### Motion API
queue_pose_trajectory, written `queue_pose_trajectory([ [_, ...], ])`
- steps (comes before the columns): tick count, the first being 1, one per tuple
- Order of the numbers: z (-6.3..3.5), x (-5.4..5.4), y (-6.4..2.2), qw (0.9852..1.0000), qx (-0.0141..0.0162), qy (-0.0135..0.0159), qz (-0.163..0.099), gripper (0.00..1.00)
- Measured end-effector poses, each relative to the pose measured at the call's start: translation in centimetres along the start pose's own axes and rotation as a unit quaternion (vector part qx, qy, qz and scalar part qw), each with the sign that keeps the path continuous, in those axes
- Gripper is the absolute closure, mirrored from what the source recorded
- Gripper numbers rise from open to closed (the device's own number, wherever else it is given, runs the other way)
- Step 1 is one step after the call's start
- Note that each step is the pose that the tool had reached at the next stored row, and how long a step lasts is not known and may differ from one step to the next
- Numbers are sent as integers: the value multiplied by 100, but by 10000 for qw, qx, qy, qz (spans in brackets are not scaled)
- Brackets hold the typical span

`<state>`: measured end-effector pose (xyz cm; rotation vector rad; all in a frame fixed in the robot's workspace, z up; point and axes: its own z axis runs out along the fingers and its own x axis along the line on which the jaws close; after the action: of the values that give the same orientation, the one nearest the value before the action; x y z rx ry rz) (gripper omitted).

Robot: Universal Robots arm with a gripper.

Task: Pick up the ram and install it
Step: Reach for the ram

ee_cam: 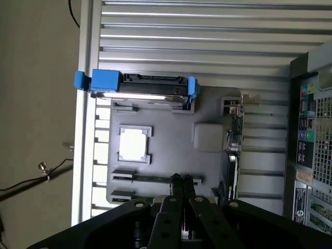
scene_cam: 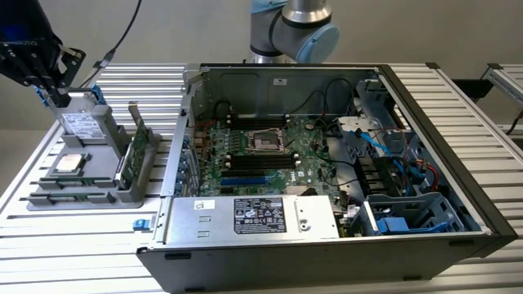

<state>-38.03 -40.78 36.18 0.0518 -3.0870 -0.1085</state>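
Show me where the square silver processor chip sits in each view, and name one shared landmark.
Exterior view: the square silver processor chip lies on the grey plastic tray, at the exterior view's left.
Wrist view: the chip on that tray, between the blue-framed hard drive and the green ram stick.
Shared landmark: the blue-framed hard drive.

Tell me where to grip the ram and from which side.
Take the ram at the middle of its upper long edge, from straight above. It stands on edge in a tray slot, so likely only that thin top strip is free to pinch across.
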Motion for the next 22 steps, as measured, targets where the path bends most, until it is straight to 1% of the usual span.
queue_pose_trajectory([
  [8,8,65,-110,10000,2,3,-37,90],
  [13,19,89,-180,10000,3,7,-65,90],
  [15,25,104,-223,10000,4,10,-82,90],
  [18,33,118,-265,9999,5,13,-101,90],
  [21,48,123,-305,9999,6,22,-124,90],
  [22,56,123,-308,9999,5,22,-131,90],
])
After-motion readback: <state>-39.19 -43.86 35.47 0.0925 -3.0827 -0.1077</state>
